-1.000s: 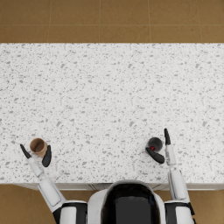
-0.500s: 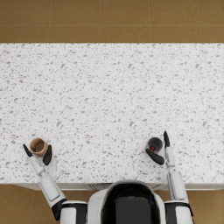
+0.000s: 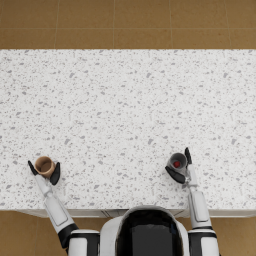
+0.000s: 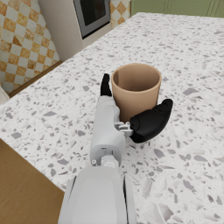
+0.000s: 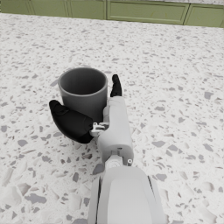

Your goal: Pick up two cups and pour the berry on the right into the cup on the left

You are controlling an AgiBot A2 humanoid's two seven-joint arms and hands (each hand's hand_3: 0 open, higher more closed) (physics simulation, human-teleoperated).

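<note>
A tan cup (image 3: 44,165) (image 4: 136,89) stands upright on the speckled counter near its front left; it looks empty. My left hand (image 3: 45,173) (image 4: 131,118) brackets it, fingers on one side and thumb on the other, spread wide. At the front right stands a grey cup (image 3: 177,161) (image 5: 83,91) with a red berry (image 3: 176,164) inside, the berry seen only in the head view. My right hand (image 3: 181,170) (image 5: 94,118) flanks that cup the same way. Both cups rest on the counter.
The white speckled counter (image 3: 125,110) stretches far ahead and to both sides; its front edge (image 3: 125,210) runs just behind my hands. An oven front (image 4: 89,15) and checkered wall lie beyond the counter's left end. Green cabinets (image 5: 144,11) line the far side.
Both hands have edged very slightly in toward their cups. The cups have shifted slightly.
</note>
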